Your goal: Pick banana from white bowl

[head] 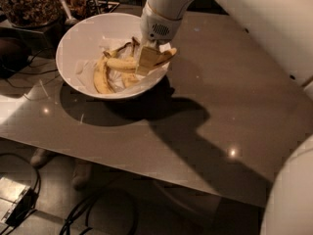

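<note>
The white bowl (68,40) stands on the table at the upper left, lined with crumpled white paper. My gripper (146,61) reaches down into its right half from the white arm above. It is shut on the banana (120,63), a long slim yellow one lying nearly level. The banana's right end (168,54) sticks out over the bowl's right rim, and its middle is hidden behind my fingers (148,58). Two shorter curved bananas lie in the bowl, one on the left (100,76) and one below the gripper (128,80).
A dark container of brown nuts (27,4) stands behind the bowl at the top left. The grey table (205,116) runs to the right and front. Cables (93,214) and a small box (12,199) lie on the floor below. My white arm comes in from the upper right.
</note>
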Motion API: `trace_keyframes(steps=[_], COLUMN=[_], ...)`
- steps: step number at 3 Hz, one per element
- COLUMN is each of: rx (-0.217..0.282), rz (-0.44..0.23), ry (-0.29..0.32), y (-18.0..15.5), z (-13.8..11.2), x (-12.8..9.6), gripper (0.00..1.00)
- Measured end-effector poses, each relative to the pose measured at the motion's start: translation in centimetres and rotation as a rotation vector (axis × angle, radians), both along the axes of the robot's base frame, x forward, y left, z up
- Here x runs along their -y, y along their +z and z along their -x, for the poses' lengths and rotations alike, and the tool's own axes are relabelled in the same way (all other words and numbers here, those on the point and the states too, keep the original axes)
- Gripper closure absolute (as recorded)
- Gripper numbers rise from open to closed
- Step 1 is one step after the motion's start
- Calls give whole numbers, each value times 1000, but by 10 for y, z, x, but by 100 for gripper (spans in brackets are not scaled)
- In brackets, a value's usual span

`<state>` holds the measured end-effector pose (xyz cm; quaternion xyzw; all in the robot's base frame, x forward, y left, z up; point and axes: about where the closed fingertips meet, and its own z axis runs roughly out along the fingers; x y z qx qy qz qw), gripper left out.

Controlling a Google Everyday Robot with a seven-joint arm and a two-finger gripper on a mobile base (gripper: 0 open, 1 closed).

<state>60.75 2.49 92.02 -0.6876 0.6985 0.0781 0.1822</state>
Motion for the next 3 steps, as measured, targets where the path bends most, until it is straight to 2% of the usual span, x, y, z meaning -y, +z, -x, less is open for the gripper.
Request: trace_keyframes(steps=[2,3], rx=[51,71], rz=[-117,-152], ry=[-22,-38], y=[31,43], z=[43,66], x=[28,41], gripper=[100,100])
